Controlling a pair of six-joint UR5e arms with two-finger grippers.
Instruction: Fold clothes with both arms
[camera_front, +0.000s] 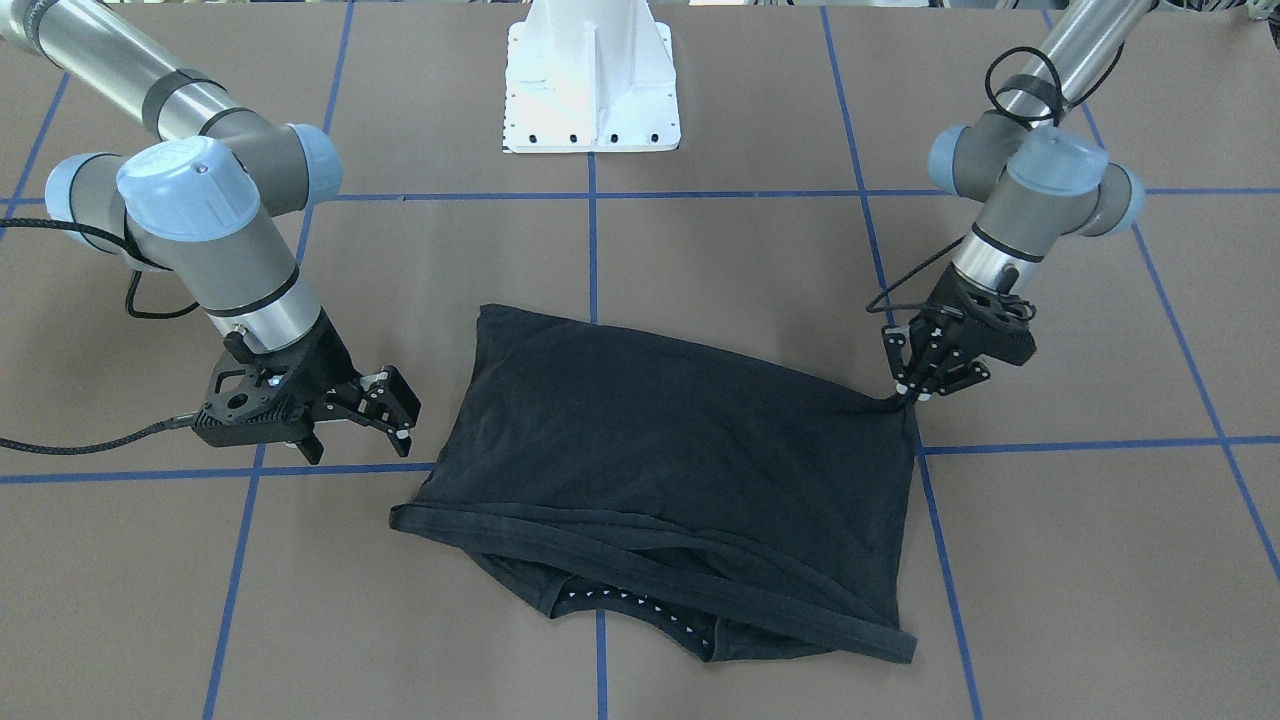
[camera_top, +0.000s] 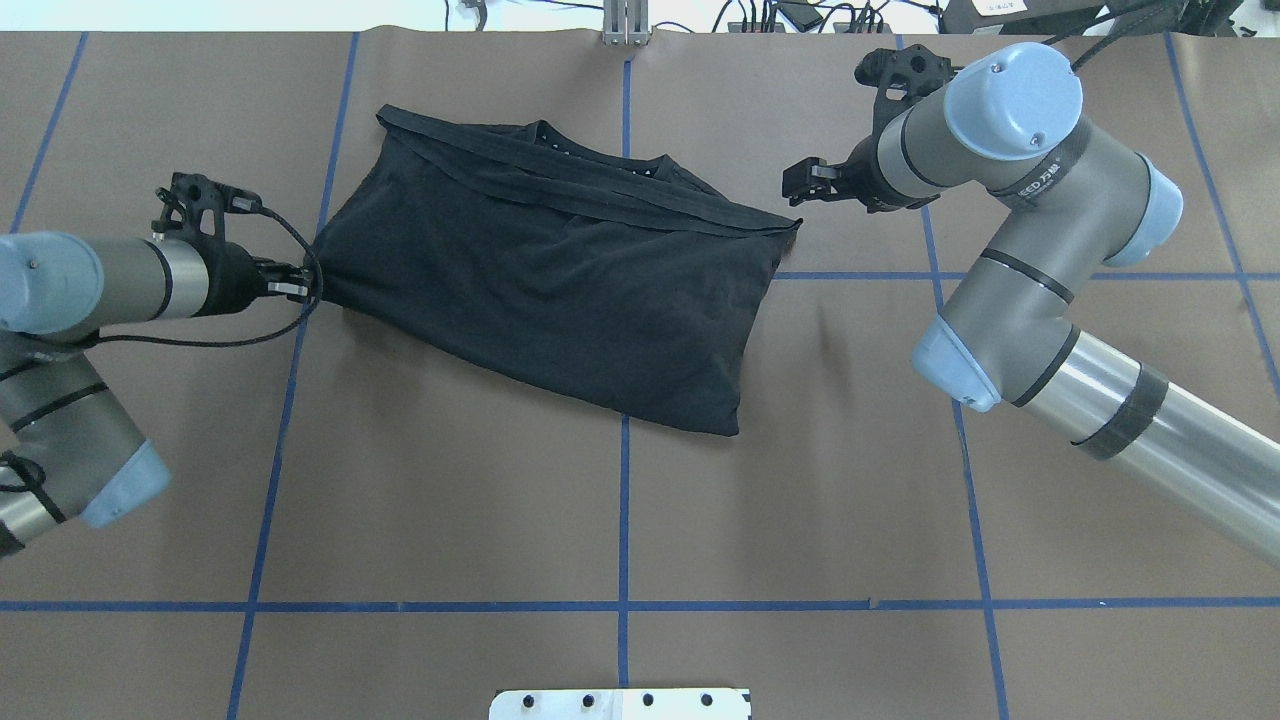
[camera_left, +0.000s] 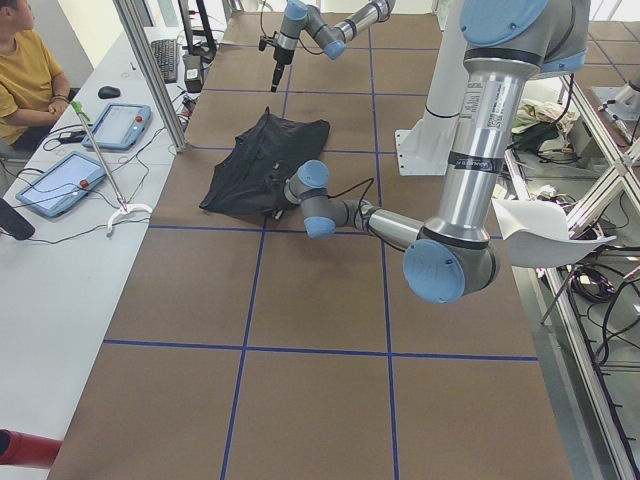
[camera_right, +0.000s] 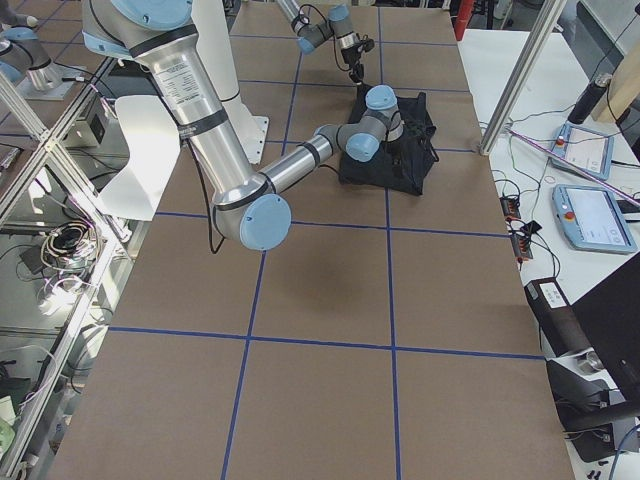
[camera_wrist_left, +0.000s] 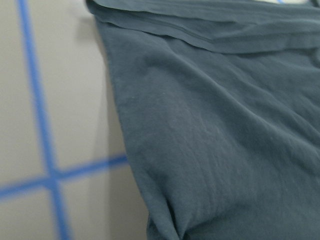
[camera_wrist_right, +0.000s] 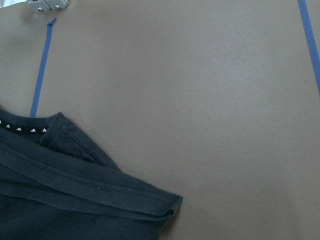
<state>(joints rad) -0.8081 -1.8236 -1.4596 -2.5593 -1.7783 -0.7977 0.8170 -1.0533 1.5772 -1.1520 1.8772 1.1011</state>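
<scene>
Out in front of the white pedestal base (camera_front: 592, 80), roughly centred on the table (camera_front: 750, 250), the black T-shirt (camera_front: 660, 450) lies doubled over into a skewed rectangle, so at least one fold looks done. Its layers do not line up. A hem band (camera_front: 640, 535) on the side far from the base crosses the collar, where a strip of white-dotted neck tape (camera_front: 640, 605) peeks out, so squaring up and further folding probably remain. To the robot's left of the base, the left gripper (camera_front: 908, 393) is clamped on a pulled-up corner of the shirt. To the base's other side, the right gripper (camera_front: 400, 415) is spread and empty, just beside the shirt but apart from it. The chest graphic and both sleeves are hidden inside the fold, and neither wrist view shows its own fingers.
</scene>
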